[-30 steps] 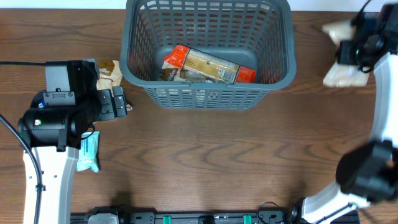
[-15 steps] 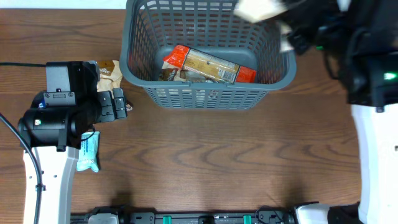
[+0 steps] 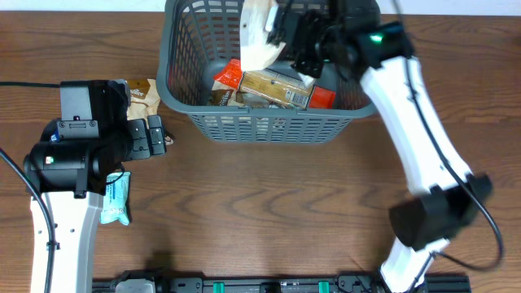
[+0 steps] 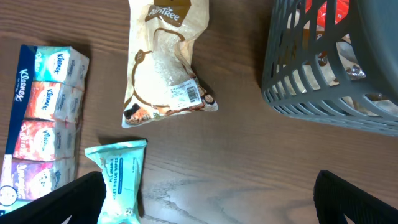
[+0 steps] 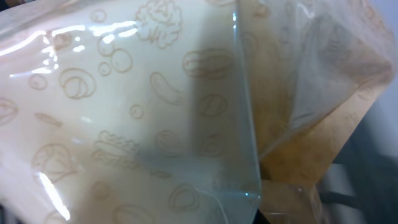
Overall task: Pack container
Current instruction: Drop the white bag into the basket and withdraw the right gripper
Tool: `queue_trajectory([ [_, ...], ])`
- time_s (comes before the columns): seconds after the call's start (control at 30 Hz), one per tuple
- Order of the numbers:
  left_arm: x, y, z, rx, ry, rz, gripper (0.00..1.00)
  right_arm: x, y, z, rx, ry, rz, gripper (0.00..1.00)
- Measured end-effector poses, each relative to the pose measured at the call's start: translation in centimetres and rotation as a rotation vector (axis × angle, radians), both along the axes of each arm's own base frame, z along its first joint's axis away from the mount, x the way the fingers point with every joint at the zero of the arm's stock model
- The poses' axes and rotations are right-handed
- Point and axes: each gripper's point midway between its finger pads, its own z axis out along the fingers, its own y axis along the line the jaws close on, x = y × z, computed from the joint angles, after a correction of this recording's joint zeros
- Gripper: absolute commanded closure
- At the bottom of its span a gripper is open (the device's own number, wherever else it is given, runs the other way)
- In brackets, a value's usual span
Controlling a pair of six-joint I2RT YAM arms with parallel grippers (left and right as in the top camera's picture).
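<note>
The container (image 3: 269, 126) is a large dark grey lattice basket at the top middle; its corner shows in the left wrist view (image 4: 323, 93). An orange-ended cracker packet (image 3: 281, 88) lies inside. My right gripper (image 3: 286, 34) hangs over the basket, shut on a cream bag printed with food drawings (image 3: 256, 37). That bag (image 5: 124, 112) fills the right wrist view and hides the fingers. My left gripper (image 3: 155, 134) is open and empty, left of the basket; its spread fingertips (image 4: 68, 199) show above bare wood.
A brown-and-white snack bag (image 4: 165, 62) lies left of the basket, also in the overhead view (image 3: 142, 94). A teal wipes packet (image 4: 121, 180) and a Kleenex multipack (image 4: 40, 124) lie by the left arm.
My right arm has swung from the far right of the table leftward over the basket, carrying the cream bag. The left arm has not moved.
</note>
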Motion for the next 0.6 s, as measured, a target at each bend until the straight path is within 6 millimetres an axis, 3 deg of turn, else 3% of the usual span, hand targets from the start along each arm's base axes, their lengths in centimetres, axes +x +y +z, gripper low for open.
queue_trajectory([
  [0.07,0.0,0.0,0.0,0.000,0.000,0.000,0.01,0.6,0.2,-2.6,-0.019,0.051,0.000,0.98],
  [0.13,0.0,0.0,0.0,0.000,0.000,0.000,0.01,0.8,0.3,-4.6,-0.035,0.096,-0.005,0.82],
  [0.27,0.0,0.0,0.0,0.000,0.000,0.000,0.01,0.9,0.1,-8.0,-0.064,0.183,-0.033,0.61],
  [0.33,0.0,0.0,0.0,0.000,0.000,0.000,0.01,0.9,-0.1,-9.3,-0.077,0.221,-0.050,0.46],
  [0.37,0.0,0.0,0.0,0.000,0.000,0.000,0.01,0.9,-0.2,-9.9,-0.083,0.236,-0.054,0.24],
  [0.47,0.0,0.0,0.0,0.000,0.000,0.000,0.01,1.0,-0.2,-10.3,-0.084,0.248,-0.069,0.20],
  [0.6,0.0,0.0,0.0,0.000,0.000,0.000,0.01,0.9,-0.2,-9.1,-0.072,0.227,-0.073,0.19],
])
